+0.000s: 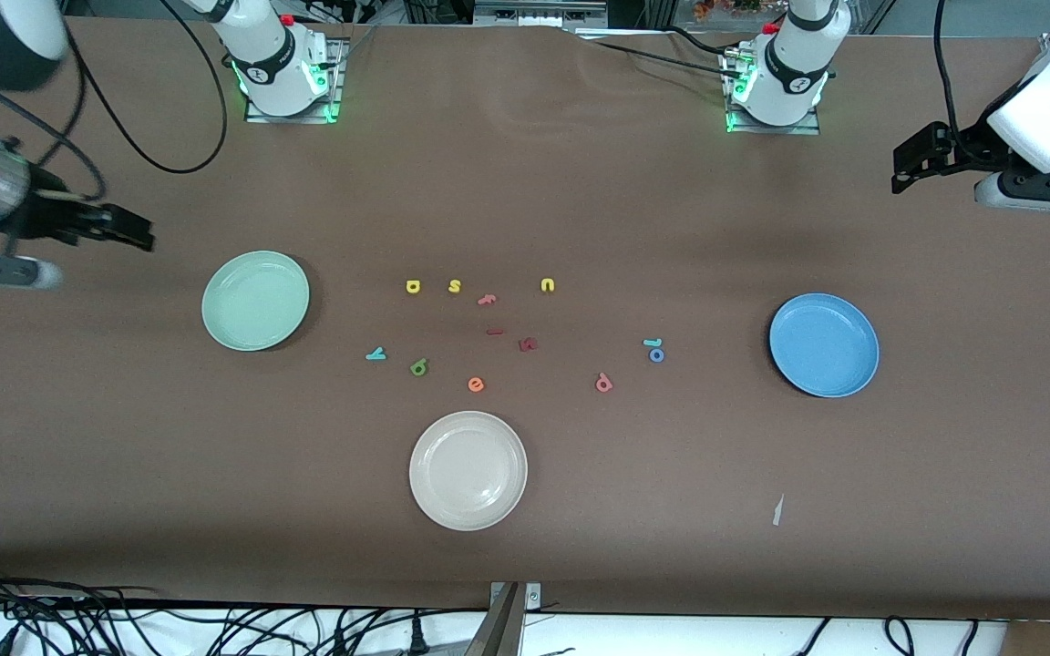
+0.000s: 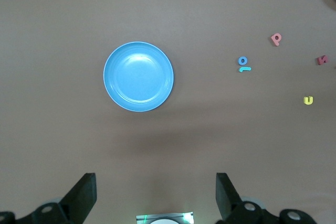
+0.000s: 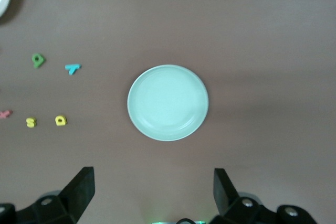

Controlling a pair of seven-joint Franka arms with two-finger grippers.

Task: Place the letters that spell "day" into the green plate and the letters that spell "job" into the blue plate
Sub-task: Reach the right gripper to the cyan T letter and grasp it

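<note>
Evidently the letters that spell "day" (image 1: 413, 286) are light and thin; edges should be pinched by the released left end effector (image 2: 156, 195) and right end effector (image 3: 153, 191), both raised at the tabletop's (image 1: 634, 200) ends.

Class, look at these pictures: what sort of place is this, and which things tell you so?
Probably a robotics lab: two arm bases bolted to a cloth-covered table, loose cables along its edge, and toy letters set out between plates as a sorting test.
</note>
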